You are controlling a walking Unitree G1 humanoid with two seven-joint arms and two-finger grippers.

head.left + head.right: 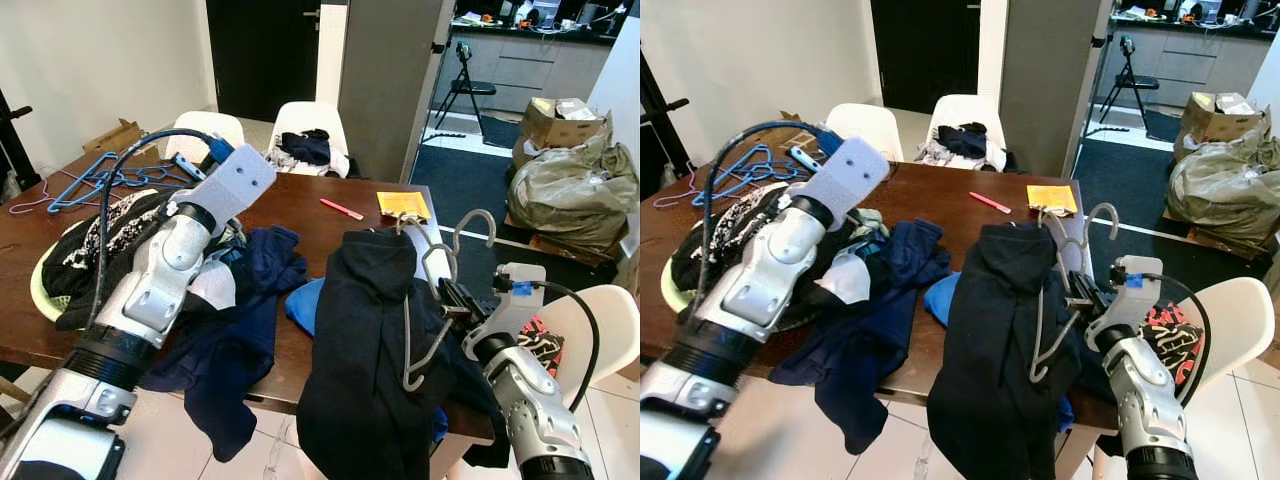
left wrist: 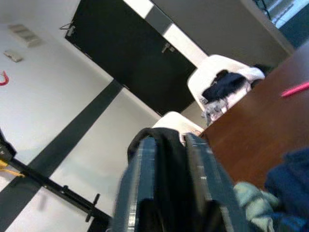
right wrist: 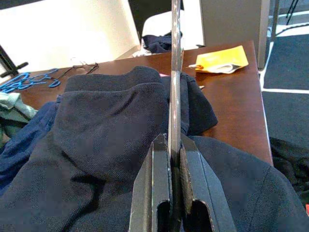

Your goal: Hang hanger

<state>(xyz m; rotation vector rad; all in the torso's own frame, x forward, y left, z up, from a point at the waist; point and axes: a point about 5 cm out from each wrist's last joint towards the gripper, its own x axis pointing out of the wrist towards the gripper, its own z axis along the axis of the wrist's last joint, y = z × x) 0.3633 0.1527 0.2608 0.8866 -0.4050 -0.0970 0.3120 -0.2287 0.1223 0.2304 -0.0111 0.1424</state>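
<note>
Right hand [image 1: 447,297] pinches grey hanger [image 1: 428,330] edge-on over tabletop [image 1: 330,240] corner, against black hoodie [image 1: 370,350]. Risks: hoodie snagging and dragging off; thin wire twisting in grip. Left hand [image 2: 169,159] raised, holding black cloth.

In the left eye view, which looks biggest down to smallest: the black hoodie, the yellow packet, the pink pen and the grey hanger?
1. Black hoodie, by far the largest.
2. Grey hanger, held in the right gripper.
3. Yellow packet.
4. Pink pen.

The packet and pen lie farther from the camera, so they may look smaller than they are.
</note>
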